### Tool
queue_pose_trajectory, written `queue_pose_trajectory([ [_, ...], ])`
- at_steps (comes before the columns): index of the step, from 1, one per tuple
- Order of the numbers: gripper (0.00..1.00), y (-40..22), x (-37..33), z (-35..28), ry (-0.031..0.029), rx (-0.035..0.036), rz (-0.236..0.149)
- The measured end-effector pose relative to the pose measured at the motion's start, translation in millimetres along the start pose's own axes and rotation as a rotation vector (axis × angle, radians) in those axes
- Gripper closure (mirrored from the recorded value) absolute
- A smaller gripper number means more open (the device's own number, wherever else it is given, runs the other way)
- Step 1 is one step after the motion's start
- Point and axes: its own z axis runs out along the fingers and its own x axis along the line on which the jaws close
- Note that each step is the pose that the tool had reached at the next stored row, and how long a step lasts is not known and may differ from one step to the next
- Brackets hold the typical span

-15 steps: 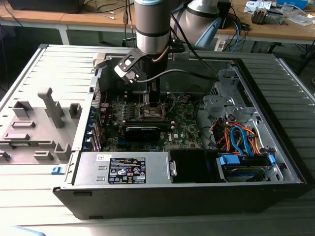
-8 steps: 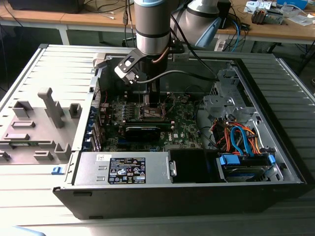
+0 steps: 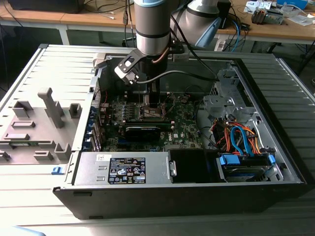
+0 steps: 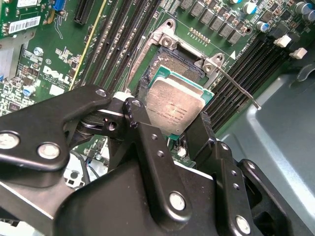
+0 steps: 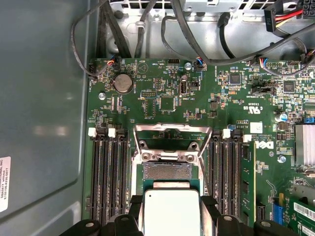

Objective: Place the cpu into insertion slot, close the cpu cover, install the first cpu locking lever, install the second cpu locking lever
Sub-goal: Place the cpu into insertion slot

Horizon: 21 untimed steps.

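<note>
Shows a silver-grey cylindrical arm (image 3: 152, 24) with a dark band and a pale blue joint cap (image 3: 206, 32). Carries a black-and-silver camera mount (image 3: 129, 66) at the wrist, with a grey cable (image 3: 189, 74) looping beside it. Ends in a matte black gripper (image 4: 167, 118) of flat hinged links (image 4: 147, 142), pinned with round silvery screws (image 4: 177, 200) and dotted with small holes.

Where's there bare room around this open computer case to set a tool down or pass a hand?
Free: the ribbed grey tabletop at the exterior view's right of the black case, and the bare grey metal panel beside the black memory slots. Crowded: the square insertion slot, where the black gripper holds the silvery square cpu, and the orange and blue cables.
</note>
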Motion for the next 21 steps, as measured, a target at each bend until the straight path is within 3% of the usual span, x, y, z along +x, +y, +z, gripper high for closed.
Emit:
queue_pose_trajectory([
  [3,0.45,0.0,2.3,0.7,-0.0091,0.0003,-0.001],
  [6,0.45,0.1,5.3,1.6,-0.0139,0.0005,-0.007],
  [21,0.45,0.0,6.9,3.5,-0.0186,0.0007,-0.020],
])
